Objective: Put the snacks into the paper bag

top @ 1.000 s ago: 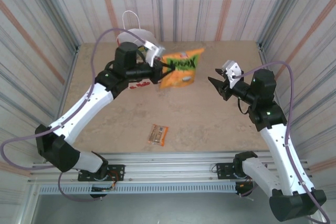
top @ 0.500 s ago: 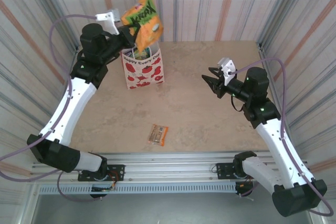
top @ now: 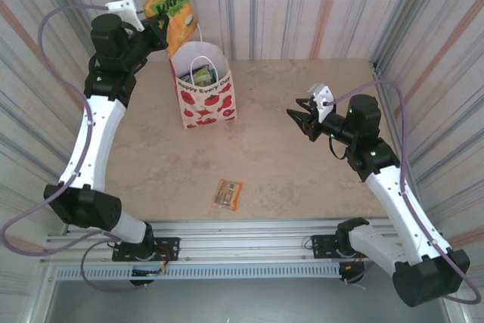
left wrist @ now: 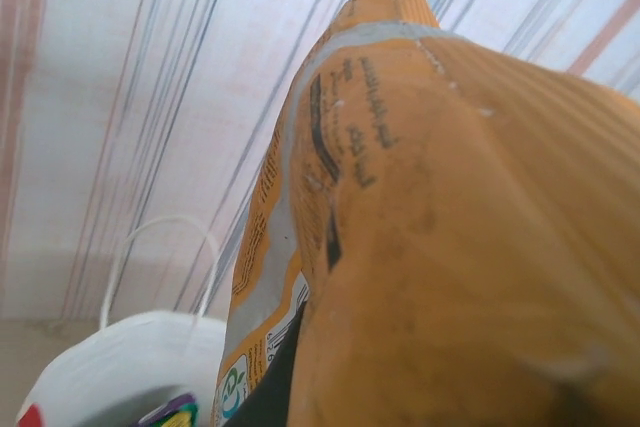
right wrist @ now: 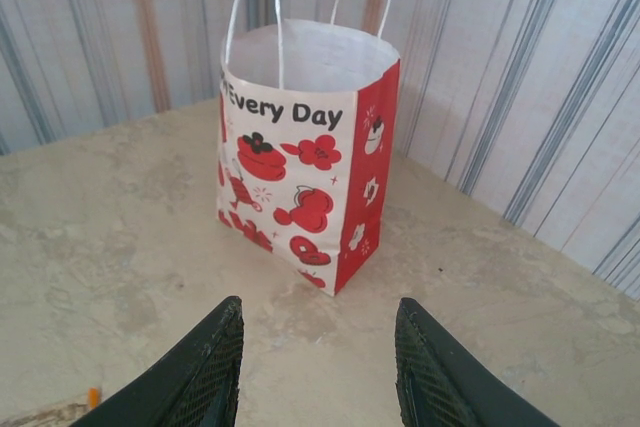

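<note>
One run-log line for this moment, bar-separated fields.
left gripper: shut on orange packet, high near paper bag | right gripper: open, empty | brown-orange bar: on table

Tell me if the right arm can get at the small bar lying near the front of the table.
Probably yes. The bar lies alone on bare table, the right end effector is open and empty, and the left arm is up by the paper bag, out of the way.
</note>
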